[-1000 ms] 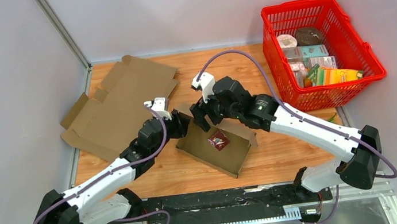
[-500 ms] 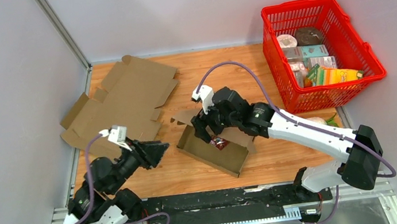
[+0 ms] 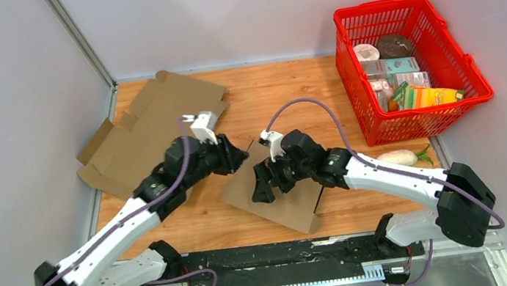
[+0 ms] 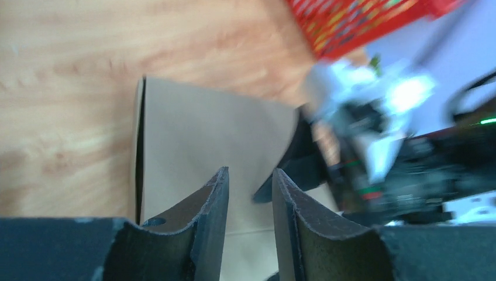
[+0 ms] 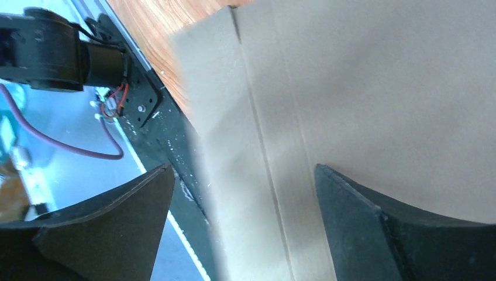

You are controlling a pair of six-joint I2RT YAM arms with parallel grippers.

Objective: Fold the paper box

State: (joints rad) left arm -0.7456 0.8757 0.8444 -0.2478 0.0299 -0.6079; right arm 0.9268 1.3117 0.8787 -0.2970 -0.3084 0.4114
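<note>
The paper box [image 3: 290, 208] lies in the middle of the table as a brown cardboard shape with its lid down flat; its inside is hidden. My left gripper [image 3: 240, 156] hovers over the box's far left corner. In the left wrist view this gripper [image 4: 250, 172] is open by a narrow gap, with only the lid [image 4: 193, 129] showing under it. My right gripper [image 3: 262, 189] sits over the lid's left part. Its jaws [image 5: 244, 170] stand wide open above the lid panel [image 5: 380, 88], near the panel's blurred edge. Neither holds anything.
A second flat cardboard sheet [image 3: 153, 130] lies at the back left. A red basket [image 3: 411, 67] full of groceries stands at the back right, with a white radish [image 3: 397, 157] on the table in front of it. The black base rail [image 3: 288, 257] runs along the near edge.
The box's lid has come down and hides the red item inside. My left arm pulled back, then returned to the box's far corner. My right gripper moved nearer and opened wider.
</note>
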